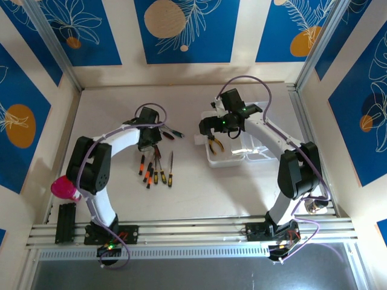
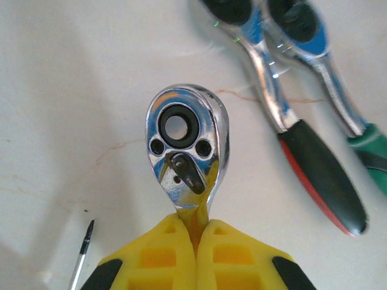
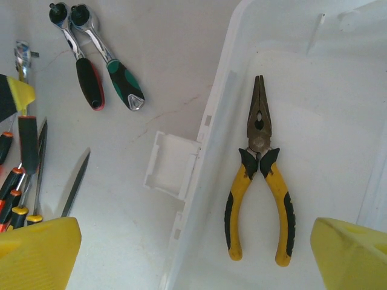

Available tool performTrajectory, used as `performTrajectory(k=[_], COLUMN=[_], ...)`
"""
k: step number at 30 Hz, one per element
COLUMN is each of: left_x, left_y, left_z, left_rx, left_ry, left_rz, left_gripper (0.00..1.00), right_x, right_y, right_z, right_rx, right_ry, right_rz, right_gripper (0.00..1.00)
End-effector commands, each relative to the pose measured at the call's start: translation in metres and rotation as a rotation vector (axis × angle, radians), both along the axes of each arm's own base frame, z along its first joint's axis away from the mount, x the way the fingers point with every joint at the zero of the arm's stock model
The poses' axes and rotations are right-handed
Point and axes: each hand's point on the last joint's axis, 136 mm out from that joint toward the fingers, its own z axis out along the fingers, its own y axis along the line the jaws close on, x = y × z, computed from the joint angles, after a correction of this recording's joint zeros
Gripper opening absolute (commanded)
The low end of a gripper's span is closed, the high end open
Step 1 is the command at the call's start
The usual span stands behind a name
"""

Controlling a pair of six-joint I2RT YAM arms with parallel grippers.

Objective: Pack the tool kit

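My left gripper point(image 2: 196, 226) is shut on the neck of a chrome ratchet wrench point(image 2: 184, 142), whose head sticks out past the yellow fingertips. From above, this left gripper point(image 1: 149, 141) sits over the row of screwdrivers point(image 1: 155, 171). The clear plastic case point(image 1: 257, 148) lies open at the right, and the yellow-handled pliers point(image 3: 260, 175) rest on its floor. My right gripper point(image 3: 193, 257) hangs open above the case's left rim point(image 3: 213, 136), with nothing between its fingers. The right gripper point(image 1: 213, 130) is over the pliers point(image 1: 216, 145).
Two more ratchet wrenches, one red-and-black point(image 2: 320, 175) and one green point(image 2: 370, 152), lie side by side beyond the held one. A screwdriver tip point(image 2: 84, 254) shows at lower left. The case's white latch point(image 3: 172, 163) juts left. A pink cup point(image 1: 63, 188) stands by the left arm's base.
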Motion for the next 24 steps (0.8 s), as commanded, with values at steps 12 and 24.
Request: performTrajectory(k=[12, 24], left_x=[0.002, -0.022], left_y=[-0.089, -0.144], left_z=[0.158, 0.223], left_rx=[-0.478, -0.738], left_ry=[-0.365, -0.488], left_rz=[-0.366, -0.523], left_gripper=[0.0, 0.0], right_x=[-0.046, -0.05], right_y=[0.068, 0.107], right_z=[0.073, 0.069], right_rx=[0.401, 0.493], right_ry=[-0.061, -0.046], right_rz=[0.255, 0.332], right_gripper=[0.97, 0.81])
